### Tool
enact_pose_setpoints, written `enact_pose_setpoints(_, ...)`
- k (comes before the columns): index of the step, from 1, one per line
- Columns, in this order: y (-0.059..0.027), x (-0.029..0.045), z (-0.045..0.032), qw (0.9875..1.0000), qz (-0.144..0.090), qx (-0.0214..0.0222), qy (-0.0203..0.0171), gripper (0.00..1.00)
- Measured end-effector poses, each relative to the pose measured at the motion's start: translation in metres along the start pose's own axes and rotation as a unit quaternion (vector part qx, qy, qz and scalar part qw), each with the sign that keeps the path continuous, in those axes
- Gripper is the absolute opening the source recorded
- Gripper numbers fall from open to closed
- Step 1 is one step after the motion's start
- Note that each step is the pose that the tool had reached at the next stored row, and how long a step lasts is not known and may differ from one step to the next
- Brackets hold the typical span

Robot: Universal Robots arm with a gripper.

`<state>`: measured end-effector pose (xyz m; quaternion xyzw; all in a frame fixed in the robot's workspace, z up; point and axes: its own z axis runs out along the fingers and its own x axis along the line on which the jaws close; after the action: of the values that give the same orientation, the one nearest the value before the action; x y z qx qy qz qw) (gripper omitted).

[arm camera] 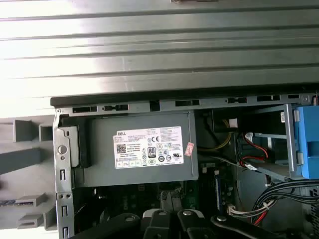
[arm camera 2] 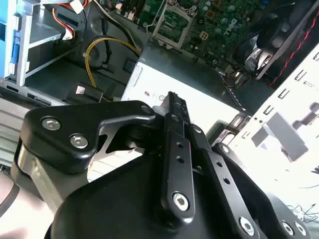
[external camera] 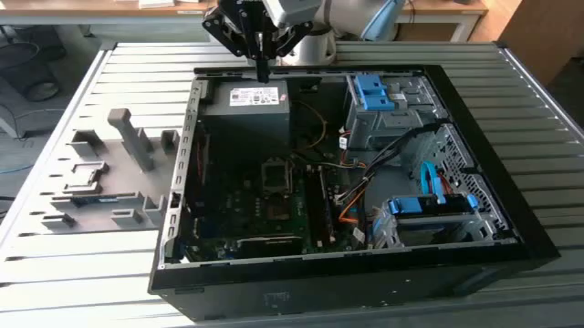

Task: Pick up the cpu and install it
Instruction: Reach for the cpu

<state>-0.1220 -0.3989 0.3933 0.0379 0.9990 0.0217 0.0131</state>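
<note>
My gripper (external camera: 262, 76) hangs over the far end of the open computer case (external camera: 511, 205), just above the grey power supply (external camera: 245, 102). Its black fingers point down and are pressed together in the second wrist view (arm camera 2: 171, 95), with nothing visible between them. The cpu is in the grey parts fixture. The silver-grey socket frame (external camera: 276, 176) lies on the motherboard in the middle of the case, nearer the camera than the gripper; in the second wrist view the socket frame (arm camera 2: 172, 22) is beyond the fingertips. The power supply's label (arm camera: 149, 148) faces the first wrist view.
A grey parts fixture (external camera: 109, 184) with upright posts lies on the slatted table on the exterior view's left, holding a blue-green memory stick (external camera: 96, 200). Inside the case are blue drive brackets (external camera: 374, 92), cable bundles (external camera: 401, 147) and a yellow cable (arm camera 2: 107, 47).
</note>
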Motion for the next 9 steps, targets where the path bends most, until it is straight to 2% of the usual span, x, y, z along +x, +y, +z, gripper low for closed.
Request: enact_pose_setpoints(9,0.0,0.0004,0.0,1.0,0.0,0.0001,0.0,0.1)
